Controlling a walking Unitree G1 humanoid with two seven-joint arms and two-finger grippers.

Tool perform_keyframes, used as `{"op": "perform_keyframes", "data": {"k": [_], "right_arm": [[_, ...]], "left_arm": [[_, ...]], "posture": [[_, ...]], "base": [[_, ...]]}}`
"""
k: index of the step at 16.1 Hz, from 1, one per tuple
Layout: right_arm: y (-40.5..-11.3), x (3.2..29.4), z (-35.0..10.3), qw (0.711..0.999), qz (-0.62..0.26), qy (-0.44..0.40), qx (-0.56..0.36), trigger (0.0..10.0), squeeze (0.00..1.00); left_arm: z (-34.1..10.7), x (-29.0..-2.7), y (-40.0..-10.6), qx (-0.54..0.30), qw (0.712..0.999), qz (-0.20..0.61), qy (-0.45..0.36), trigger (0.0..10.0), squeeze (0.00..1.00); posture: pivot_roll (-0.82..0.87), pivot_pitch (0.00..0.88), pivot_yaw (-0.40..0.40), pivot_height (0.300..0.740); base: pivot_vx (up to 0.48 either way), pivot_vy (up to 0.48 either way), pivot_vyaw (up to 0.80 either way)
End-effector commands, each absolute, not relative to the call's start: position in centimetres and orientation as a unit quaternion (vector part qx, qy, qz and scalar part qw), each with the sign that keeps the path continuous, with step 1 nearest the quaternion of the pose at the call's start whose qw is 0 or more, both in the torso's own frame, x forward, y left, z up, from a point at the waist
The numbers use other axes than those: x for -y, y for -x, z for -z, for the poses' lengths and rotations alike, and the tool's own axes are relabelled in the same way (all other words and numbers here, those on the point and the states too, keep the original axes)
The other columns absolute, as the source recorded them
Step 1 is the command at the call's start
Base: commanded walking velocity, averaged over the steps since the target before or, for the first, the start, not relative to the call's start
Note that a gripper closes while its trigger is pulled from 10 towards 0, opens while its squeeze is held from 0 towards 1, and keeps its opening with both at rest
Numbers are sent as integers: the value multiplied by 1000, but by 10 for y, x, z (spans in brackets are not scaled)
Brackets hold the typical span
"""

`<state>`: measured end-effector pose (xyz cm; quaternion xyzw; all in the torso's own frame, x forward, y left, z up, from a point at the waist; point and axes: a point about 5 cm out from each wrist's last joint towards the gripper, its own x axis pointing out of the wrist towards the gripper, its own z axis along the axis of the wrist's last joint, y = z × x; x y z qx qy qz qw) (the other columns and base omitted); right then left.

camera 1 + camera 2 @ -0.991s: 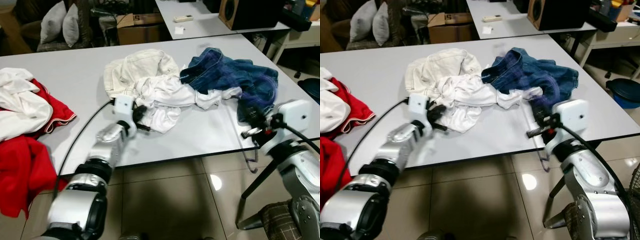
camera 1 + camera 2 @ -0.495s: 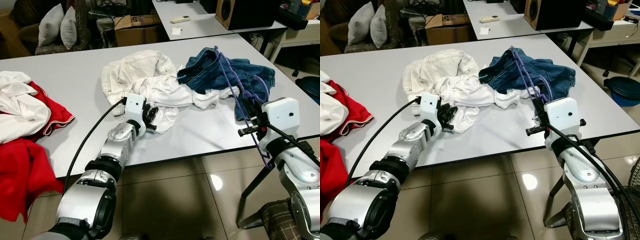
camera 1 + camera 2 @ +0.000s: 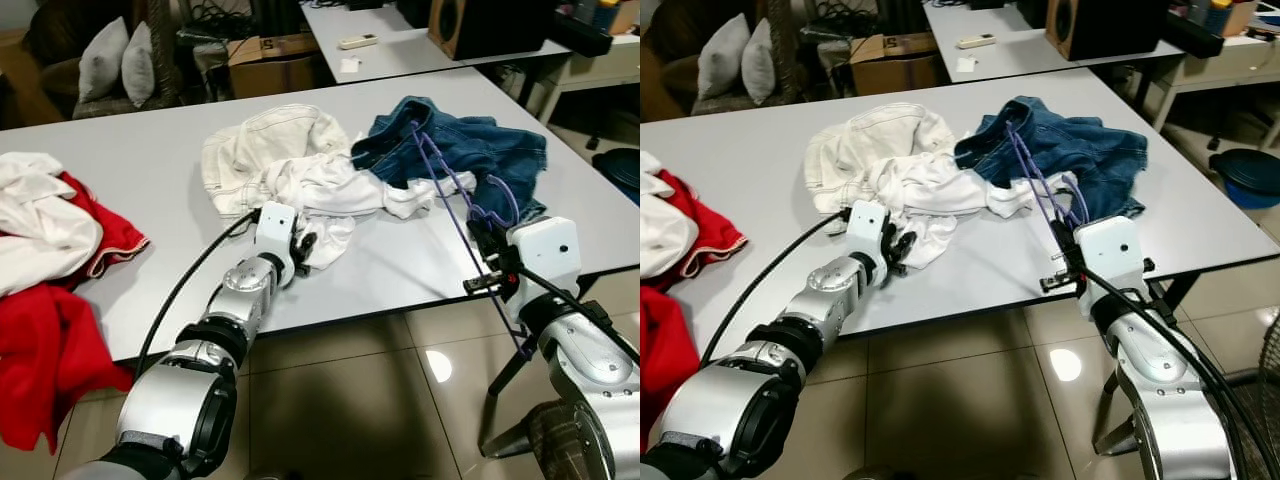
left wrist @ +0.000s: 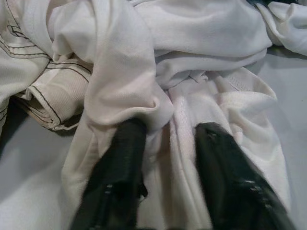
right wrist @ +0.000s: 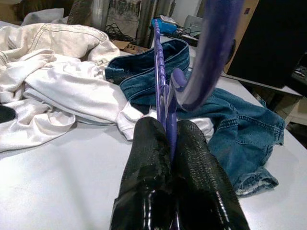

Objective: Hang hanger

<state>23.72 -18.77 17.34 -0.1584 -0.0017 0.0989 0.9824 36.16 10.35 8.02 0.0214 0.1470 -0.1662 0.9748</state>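
Right wrist view shows the right gripper clamping a thin purple plastic hanger, hanging not yet done, while the left gripper spreads its fingers over crumpled white cotton clothing

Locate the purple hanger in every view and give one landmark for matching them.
Left eye view: purple hanger, right of centre, running from the right gripper to the blue jeans.
Right eye view: centre-right, over the jeans.
Left wrist view: not in it.
Right wrist view: pinched between the black fingers.
Shared landmark: white shirt.

Lived-in home room — cushioned armchair, cardboard box, clothes-strewn table.
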Motion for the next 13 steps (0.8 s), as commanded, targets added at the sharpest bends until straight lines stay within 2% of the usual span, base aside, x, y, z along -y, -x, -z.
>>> {"op": "perform_keyframes", "data": {"k": [1,7,13], "right_arm": [[-234,183,-178,982,-110,154,11,10000,0],[-229,174,-169,981,-121,148,-5,10000,0],[-233,171,-167,981,-130,146,-6,10000,0]], "left_arm": [[-88,-109,-367,-138,978,152,-30,0,0],[-91,-124,-370,-125,986,106,-26,0,0],[-100,-130,-374,-98,991,96,-3,0,0]], "posture": [[-145,0,138,740],[-140,0,131,740],[-126,0,126,740]], "base": [[0,0,0],[0,0,0],[0,0,0]]}}
